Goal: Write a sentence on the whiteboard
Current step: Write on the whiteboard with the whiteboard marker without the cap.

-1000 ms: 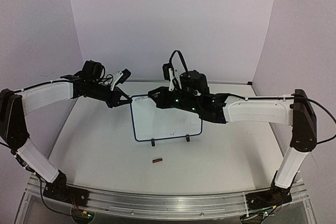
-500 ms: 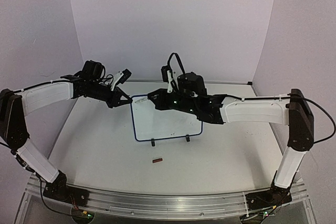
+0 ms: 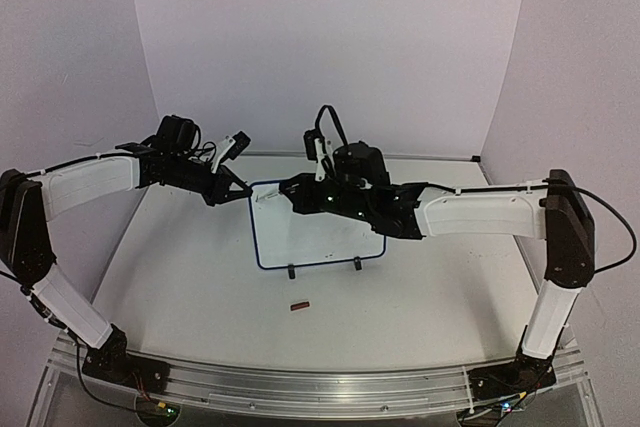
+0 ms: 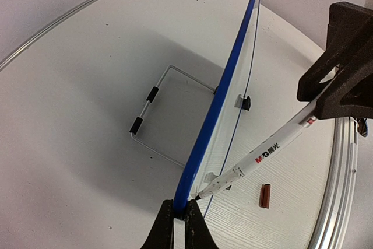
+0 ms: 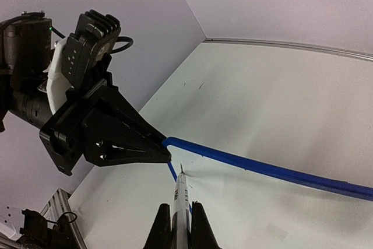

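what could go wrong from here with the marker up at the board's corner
1. The left gripper pinches only one corner of the whiteboard. Marker pressure may twist the board or work it loose.
2. The marker, held in the right gripper, has its tip right beside the left gripper and the blue frame. A stray stroke might hit either.
3. The board rests on a thin wire stand, so a hard push may slide or tip it.
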Motion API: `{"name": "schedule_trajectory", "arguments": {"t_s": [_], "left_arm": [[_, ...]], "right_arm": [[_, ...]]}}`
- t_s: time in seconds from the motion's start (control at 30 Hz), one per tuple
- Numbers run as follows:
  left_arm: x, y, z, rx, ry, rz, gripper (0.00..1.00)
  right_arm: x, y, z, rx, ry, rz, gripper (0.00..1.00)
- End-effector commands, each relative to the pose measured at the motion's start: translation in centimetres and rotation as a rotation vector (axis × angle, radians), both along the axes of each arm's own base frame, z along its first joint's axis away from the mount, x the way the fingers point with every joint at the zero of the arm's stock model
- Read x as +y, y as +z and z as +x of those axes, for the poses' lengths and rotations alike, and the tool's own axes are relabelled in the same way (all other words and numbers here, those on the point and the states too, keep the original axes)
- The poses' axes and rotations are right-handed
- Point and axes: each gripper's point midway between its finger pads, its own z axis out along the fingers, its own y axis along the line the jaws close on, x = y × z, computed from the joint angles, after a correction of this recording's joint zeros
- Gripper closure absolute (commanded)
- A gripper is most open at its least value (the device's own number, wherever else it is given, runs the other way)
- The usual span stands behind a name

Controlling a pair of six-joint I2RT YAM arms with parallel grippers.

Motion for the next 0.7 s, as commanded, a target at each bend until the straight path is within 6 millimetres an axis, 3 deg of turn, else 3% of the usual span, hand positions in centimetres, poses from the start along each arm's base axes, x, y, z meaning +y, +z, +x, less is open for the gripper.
{"name": "schedule_trajectory", "arguments": {"t_s": [0.0,0.67], "left_arm": [[0.3,-0.8,-0.5,-0.019,-0.014,0.048,1.00],[0.4,-0.9,-0.4,-0.020,-0.007,0.054,1.00]], "right_arm": [[-0.2,-0.2,0.6,-0.011,-0.035,-0.007,1.00],[-0.1,-2.6,0.3,0.035,-0.022,-0.068,1.00]]}}
